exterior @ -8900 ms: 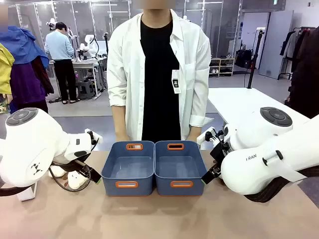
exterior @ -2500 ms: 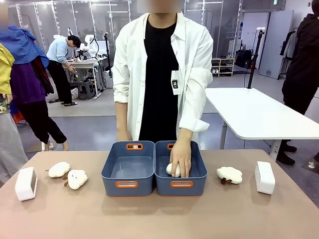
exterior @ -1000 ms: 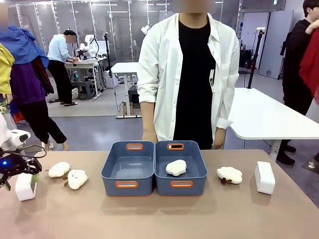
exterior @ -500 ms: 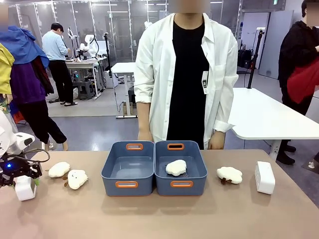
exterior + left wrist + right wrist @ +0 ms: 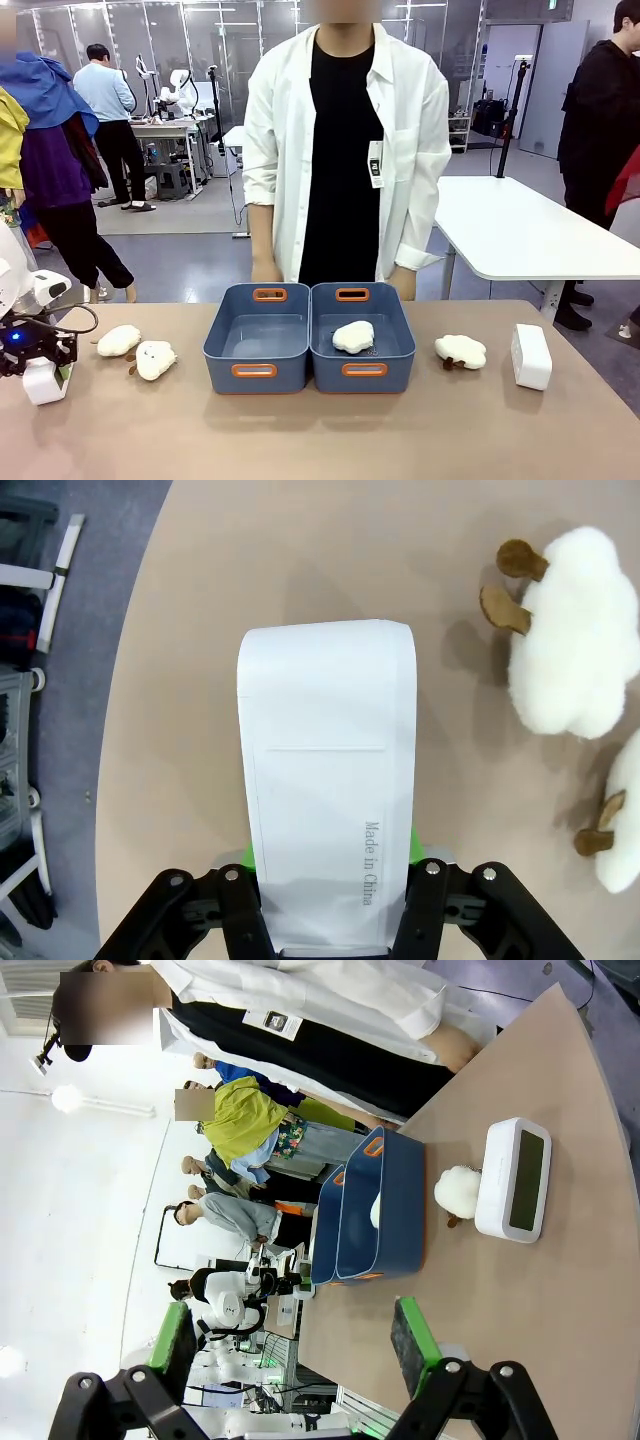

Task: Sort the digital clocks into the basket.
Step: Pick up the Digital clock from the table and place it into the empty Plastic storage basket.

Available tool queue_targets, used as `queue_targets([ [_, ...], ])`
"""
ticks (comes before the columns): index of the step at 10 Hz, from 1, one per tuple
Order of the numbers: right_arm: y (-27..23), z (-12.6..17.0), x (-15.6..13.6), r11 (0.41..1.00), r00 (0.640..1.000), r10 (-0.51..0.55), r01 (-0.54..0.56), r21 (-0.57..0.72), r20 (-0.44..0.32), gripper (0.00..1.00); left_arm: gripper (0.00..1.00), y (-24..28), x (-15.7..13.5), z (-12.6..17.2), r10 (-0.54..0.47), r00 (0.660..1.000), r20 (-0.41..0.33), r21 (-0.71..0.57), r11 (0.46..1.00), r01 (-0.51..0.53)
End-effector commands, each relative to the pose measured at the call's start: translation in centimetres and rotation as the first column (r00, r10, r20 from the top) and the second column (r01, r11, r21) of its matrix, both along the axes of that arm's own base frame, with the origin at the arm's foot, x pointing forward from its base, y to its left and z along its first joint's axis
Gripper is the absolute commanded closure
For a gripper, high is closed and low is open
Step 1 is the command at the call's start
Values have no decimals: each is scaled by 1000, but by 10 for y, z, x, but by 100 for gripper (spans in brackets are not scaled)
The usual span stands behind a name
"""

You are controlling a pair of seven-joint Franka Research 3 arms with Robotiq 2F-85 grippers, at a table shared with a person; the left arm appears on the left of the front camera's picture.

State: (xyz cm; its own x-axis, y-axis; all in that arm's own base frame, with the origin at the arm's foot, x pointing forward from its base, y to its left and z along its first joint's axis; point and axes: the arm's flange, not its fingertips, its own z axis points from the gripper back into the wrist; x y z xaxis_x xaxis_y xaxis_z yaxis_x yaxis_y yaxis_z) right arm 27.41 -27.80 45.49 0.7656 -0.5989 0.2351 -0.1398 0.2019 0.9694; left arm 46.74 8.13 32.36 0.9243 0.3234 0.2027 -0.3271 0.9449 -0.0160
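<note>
One white digital clock (image 5: 328, 780) sits at the table's far left edge, and my left gripper (image 5: 330, 858) is shut on its near end, green pads (image 5: 412, 845) pressed to both sides. The same clock (image 5: 45, 381) hangs under the left gripper (image 5: 38, 362) in the front view. The second digital clock (image 5: 531, 356) stands on the right side of the table; its dark screen (image 5: 526, 1180) shows in the right wrist view. My right gripper (image 5: 295, 1348) is open, high above the table. Two slate-blue baskets (image 5: 257, 368) (image 5: 363, 371) stand side by side at mid-table.
A plush toy (image 5: 353, 336) lies in the right basket. Two more plush toys (image 5: 118, 340) (image 5: 155, 359) lie between the left clock and the baskets, and another plush (image 5: 460, 350) lies left of the right clock. A person (image 5: 340, 150) stands behind the baskets.
My left gripper has come down onto the left clock and shut on it; the clock has turned slightly. The person has stepped to the picture's left.
</note>
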Motion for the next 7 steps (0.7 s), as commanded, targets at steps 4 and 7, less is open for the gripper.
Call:
queue_targets([
  [4, 0, 2, -5, 1000, 1000, 12, -12, -8, 3, 0, 64, 5, -33, 74, -108, 992, -67, -71, 992, 103],
  [7, 0, 2, -5, 1000, 1000, 12, -12, -8, 3, 0, 64, -7, -60, 133, -450, 893, 19, -46, 892, 450],
])
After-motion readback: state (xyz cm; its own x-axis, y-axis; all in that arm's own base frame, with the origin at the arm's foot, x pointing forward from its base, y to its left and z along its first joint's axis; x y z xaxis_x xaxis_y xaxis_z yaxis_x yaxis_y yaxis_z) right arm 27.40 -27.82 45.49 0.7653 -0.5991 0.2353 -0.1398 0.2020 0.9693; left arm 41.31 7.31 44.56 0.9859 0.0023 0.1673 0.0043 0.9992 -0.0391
